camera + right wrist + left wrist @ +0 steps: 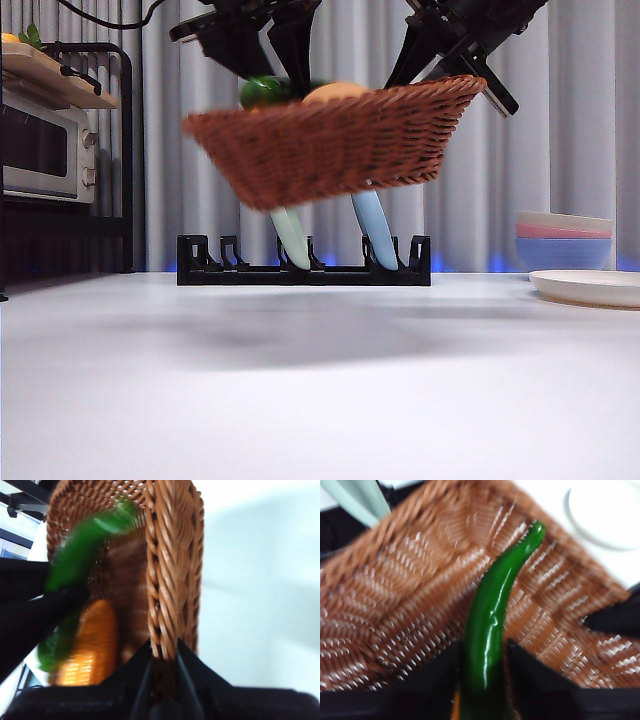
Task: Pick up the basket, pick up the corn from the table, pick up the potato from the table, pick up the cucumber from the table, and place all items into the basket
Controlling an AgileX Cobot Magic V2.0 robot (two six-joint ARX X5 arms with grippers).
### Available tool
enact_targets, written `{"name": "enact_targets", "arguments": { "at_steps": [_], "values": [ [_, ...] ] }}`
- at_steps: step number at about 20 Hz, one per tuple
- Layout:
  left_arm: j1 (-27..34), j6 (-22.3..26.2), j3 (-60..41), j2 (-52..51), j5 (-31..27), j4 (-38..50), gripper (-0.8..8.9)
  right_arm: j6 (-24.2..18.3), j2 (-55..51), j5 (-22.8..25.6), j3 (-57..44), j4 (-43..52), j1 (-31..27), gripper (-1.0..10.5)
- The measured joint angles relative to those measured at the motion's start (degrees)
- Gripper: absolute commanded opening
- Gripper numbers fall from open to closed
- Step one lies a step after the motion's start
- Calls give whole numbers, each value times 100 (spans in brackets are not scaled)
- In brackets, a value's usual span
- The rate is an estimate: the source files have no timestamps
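We've got the right end effector [164,652] pinching the tilted basket [330,140] rim, the left end effector [482,662] releasing the cucumber [492,620]; a sloppy drop could bounce out.

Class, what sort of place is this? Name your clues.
Probably a mock kitchen in a lab: a toaster oven on a shelf, stacked bowls and a plate on the white table, with a curtain backdrop.

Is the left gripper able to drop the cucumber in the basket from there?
Probably yes. The left gripper is letting go of the cucumber right over the open basket, which the right gripper holds up by its rim. Nothing looks in the way.
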Motion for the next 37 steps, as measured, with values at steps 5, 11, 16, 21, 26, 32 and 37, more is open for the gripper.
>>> {"name": "enact_targets", "arguments": {
  "at_steps": [5, 11, 16, 21, 26, 32, 37],
  "values": [
    [9, 37, 81, 0, 44, -48, 598, 4, 0, -20, 2, 15, 0, -11],
    [-39, 149, 1132, -192, 105, -1152, 598, -11, 0, 201, 2, -48, -59, -11],
    [-155, 365, 1650, -1432, 177, -1596, 598, -66, 79, 538, -2, -505, -262, -11],
    [-164, 402, 1666, -2531, 186, -1427, 598, 313, 188, 846, -713, 13, -175, -11],
    [-166, 402, 1666, -2975, 186, -1421, 598, 761, 291, 866, -1386, 590, -72, -11],
    [-166, 400, 1661, -2918, 192, -1386, 598, 916, 667, 1375, -1392, 627, 37, 22],
    [-166, 402, 1661, -2933, 190, -1434, 598, 815, 662, 1377, -1388, 420, -7, 510]
  ]
}}
